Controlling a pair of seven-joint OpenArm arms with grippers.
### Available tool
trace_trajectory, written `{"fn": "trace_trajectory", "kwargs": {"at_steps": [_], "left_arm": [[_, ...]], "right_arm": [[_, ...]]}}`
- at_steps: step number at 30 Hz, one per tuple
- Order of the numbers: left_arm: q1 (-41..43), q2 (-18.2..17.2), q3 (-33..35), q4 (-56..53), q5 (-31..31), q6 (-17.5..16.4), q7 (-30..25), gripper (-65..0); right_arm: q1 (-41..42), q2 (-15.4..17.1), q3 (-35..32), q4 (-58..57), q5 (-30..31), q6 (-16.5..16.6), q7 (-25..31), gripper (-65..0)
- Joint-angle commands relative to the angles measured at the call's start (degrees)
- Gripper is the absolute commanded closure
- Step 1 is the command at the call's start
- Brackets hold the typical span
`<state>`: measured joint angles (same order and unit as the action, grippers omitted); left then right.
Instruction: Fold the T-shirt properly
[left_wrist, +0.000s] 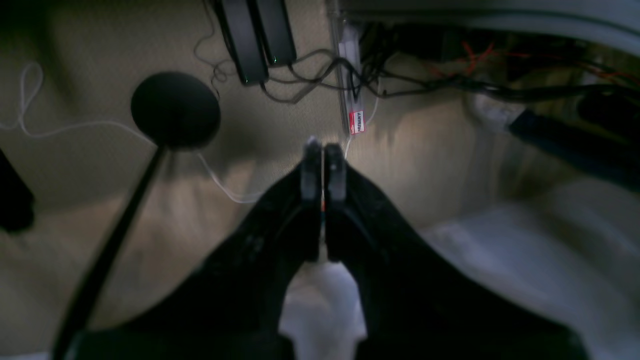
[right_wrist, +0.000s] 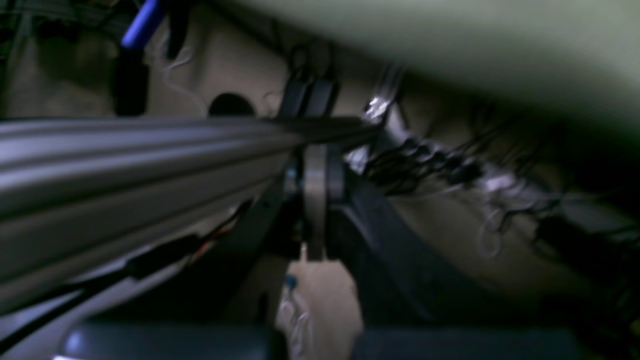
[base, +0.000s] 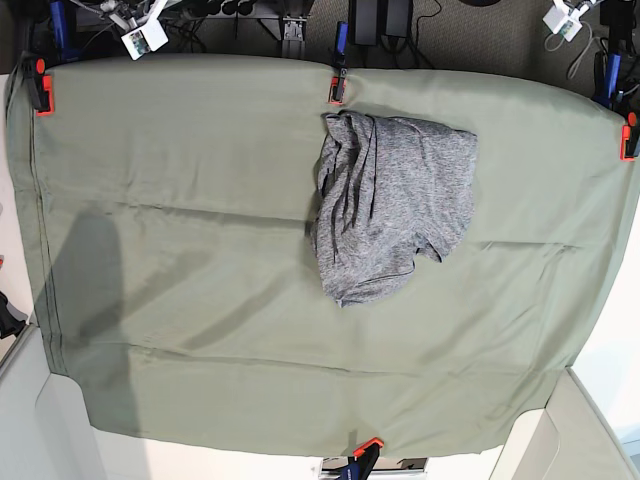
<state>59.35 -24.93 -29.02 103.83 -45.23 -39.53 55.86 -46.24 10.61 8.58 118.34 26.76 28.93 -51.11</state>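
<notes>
The T-shirt (base: 390, 205) lies crumpled in a loose heap on the olive-green table cloth (base: 180, 220), right of centre and toward the far edge. It is heather-grey with deep wrinkles. Parts of both arms show at the top edge of the base view, and nothing touches the shirt. In the left wrist view my left gripper (left_wrist: 323, 150) hangs over a beige floor, its jaws pressed together with nothing between them. My right gripper (right_wrist: 324, 155) is also shut and empty, just behind a blurred grey rail (right_wrist: 125, 160).
Orange clamps (base: 336, 88) (base: 41, 90) (base: 366, 450) (base: 628, 135) pin the cloth at the table's edges. Below the left gripper are tangled cables (left_wrist: 310, 80) and a black round-footed stand (left_wrist: 175, 110). White panels (base: 45, 430) flank the near corners.
</notes>
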Motion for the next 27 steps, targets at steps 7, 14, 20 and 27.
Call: {"fn": "trace_trajectory", "kwargs": {"at_steps": [7,14,20,27], "left_arm": [[-1.60,-0.83,13.46,-9.97,14.23,-0.47,-8.00,-0.6],[-17.11,-0.83,29.00,-34.84,26.03,6.16,-8.13,0.0],[-33.27,-0.39,40.44,-55.32,26.14,7.23,-14.36,0.0],[-47.36,4.37,54.07,-64.52,26.14,14.91,-18.80,0.0]], "right_arm": [[-1.05,0.15,-0.83,-8.74,0.55,-0.70,0.72,0.0],[7.32,-0.39,-0.85,-29.31,0.70,-2.03,-6.03,0.0],[18.29,-1.44,-0.83,-50.36,0.24,-2.19,-8.74,0.0],[30.82,-1.46,-0.83,-66.27,-3.17,-4.17,-9.05,0.0]]}}
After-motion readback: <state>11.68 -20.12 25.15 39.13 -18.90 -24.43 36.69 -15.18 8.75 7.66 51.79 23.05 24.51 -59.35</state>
